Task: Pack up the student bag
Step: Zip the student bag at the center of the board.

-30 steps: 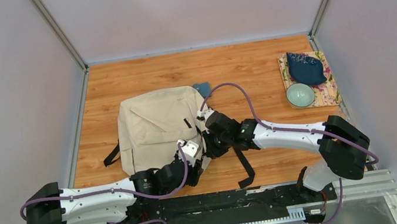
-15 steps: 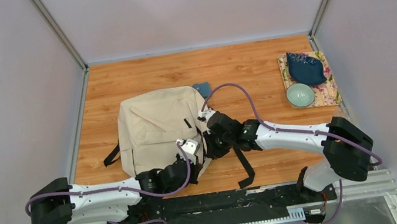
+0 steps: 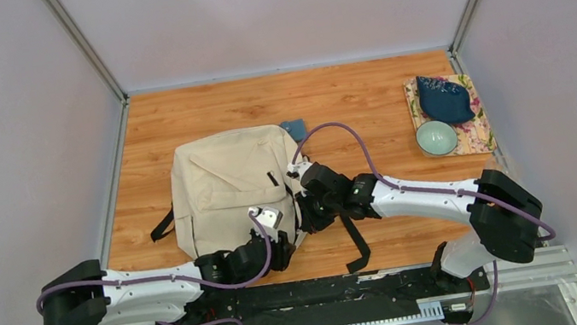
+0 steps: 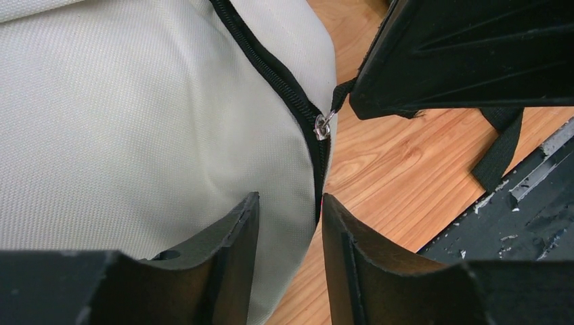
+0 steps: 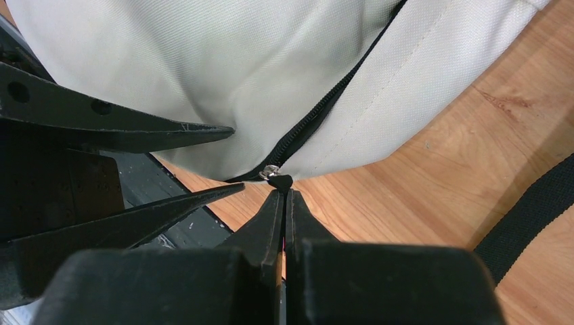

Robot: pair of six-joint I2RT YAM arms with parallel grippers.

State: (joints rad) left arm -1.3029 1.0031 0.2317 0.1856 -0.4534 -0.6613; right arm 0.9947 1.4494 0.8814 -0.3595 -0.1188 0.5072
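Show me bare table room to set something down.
Bare wood: between the student bag and the back wall; between bag and floral mat. Crowded: the bag's near right corner, where left gripper and right gripper meet at the zipper pull.

Left arm (image 3: 148, 284) and right arm (image 3: 427, 191) stretched low, converging at centre; left gripper (image 4: 290, 198) jaws apart, clear gap between them; right gripper (image 5: 281, 193) pressed together, tips pinching zipper pull (image 5: 279, 181).
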